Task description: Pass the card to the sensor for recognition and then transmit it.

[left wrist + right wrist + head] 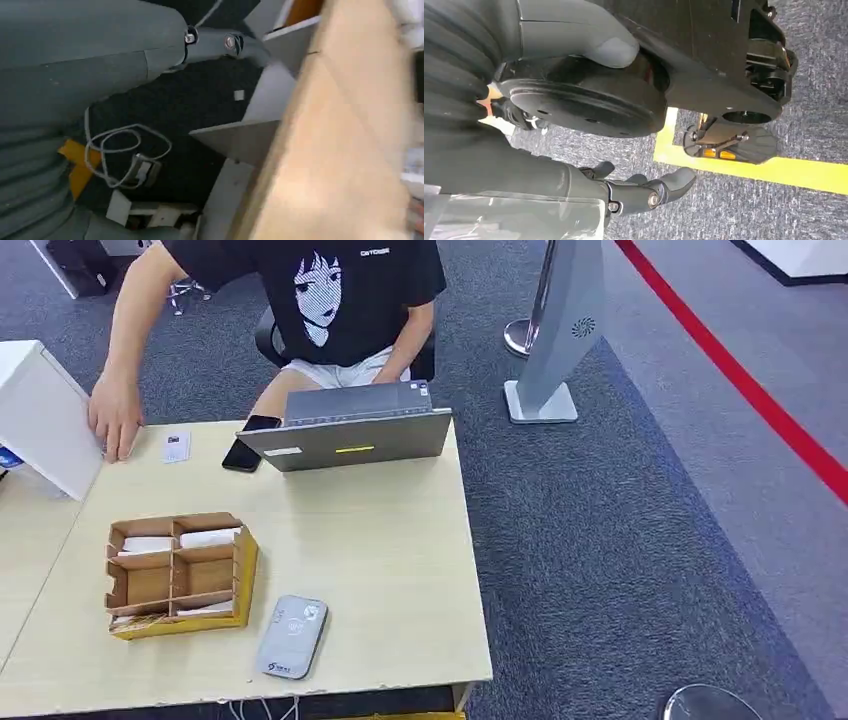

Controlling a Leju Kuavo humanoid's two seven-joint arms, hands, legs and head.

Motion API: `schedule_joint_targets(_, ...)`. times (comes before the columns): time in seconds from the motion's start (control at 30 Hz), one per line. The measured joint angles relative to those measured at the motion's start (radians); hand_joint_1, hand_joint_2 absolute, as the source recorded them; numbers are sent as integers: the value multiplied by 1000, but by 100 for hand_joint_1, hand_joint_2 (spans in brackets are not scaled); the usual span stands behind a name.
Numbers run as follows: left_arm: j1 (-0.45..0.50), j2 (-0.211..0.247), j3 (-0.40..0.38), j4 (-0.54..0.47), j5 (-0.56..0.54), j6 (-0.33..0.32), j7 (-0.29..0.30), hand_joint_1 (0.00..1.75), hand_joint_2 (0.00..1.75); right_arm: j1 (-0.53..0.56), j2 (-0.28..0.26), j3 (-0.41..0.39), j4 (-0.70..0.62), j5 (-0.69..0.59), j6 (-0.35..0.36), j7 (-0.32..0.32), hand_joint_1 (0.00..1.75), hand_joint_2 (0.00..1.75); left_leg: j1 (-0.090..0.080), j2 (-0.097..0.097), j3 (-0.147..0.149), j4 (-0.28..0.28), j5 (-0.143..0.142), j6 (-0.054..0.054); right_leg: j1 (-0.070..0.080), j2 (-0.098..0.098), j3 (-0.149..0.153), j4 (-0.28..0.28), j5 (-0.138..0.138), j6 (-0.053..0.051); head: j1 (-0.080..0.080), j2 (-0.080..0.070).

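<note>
1. Nearest the robot, at 6 o'clock on the pale wooden worktop (400,570), lies the grey card sensor (291,636), flat and untouched.
2. Just beside it, toward 9 o'clock, sits a cardboard divider box (178,573) with pale card-like pieces standing in its back compartments; whether these are cards is too small to tell.
3. The left robot hand (220,44) hangs below the worktop edge, its dark fingers extended and holding nothing that can be seen; the picture is blurred, so the finger spacing is unclear.
4. The right robot hand (644,192) hangs over grey carpet near a yellow floor line, fingers loosely apart and holding nothing.
5. Further off, at 11 o'clock, a small white card (176,446) lies flat on the worktop, near a person's hand (116,418) resting against a white box (45,425).
6. At 12 o'clock stand an open laptop (350,435) and a black phone (250,443).
7. Judgement: the task has not started. The next move calls for raising 1 arm and picking up a card.
</note>
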Motion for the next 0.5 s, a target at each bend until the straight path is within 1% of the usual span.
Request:
schedule_joint_targets(0.07,-22,41,21,149,-16,24,0,0,175,-1,0,-1,0,1,1,2,0,175,1,0,0,0,0,0,1,0,0,0,0,0,0,0)
schedule_joint_targets(0.1,-29,49,26,195,-25,37,0,0,175,0,0,-3,0,1,1,2,0,175,1,0,0,0,0,0,1,0,0,0,0,0,0,0)
schedule_joint_targets(0.17,-45,71,30,302,-68,99,1,0,175,-1,0,-5,0,4,1,4,0,175,1,0,0,0,0,0,0,0,0,0,0,0,0,0)
schedule_joint_targets(0.2,-51,82,30,358,-112,151,11,0,175,-1,0,-5,0,8,1,6,0,175,1,0,0,0,0,0,0,0,0,0,0,0,0,0)
schedule_joint_targets(0.27,-59,92,26,428,-182,223,50,0,175,-3,0,-5,0,13,0,11,0,175,0,0,0,0,0,0,0,0,0,0,0,0,0,0)
schedule_joint_targets(0.33,-67,102,16,498,-218,268,85,0,175,-4,0,-5,0,16,-2,13,0,175,0,0,0,0,0,0,0,0,0,0,0,0,0,0)
schedule_joint_targets(0.37,-69,105,11,532,-227,279,94,0,175,-4,0,-5,0,18,-3,14,2,175,0,0,0,0,0,0,0,0,0,0,0,0,0,0)
schedule_joint_targets(0.4,-71,107,7,553,-237,288,102,7,175,-4,0,-5,0,19,-3,14,169,175,0,0,0,0,0,0,0,0,0,0,0,0,-1,0)
schedule_joint_targets(0.43,-74,108,1,574,-258,308,134,175,175,-4,0,-5,0,21,0,14,175,175,0,0,0,0,0,0,0,0,0,0,0,0,0,0)
schedule_joint_targets(0.47,-78,110,-9,595,-293,342,196,175,175,-5,0,-5,0,25,10,14,175,175,0,0,0,0,0,0,0,0,0,0,0,0,0,0)
schedule_joint_targets(0.5,-81,112,-25,616,-347,385,305,175,175,-5,0,-5,0,31,23,14,175,175,0,0,0,0,0,0,0,0,0,0,0,0,0,0)
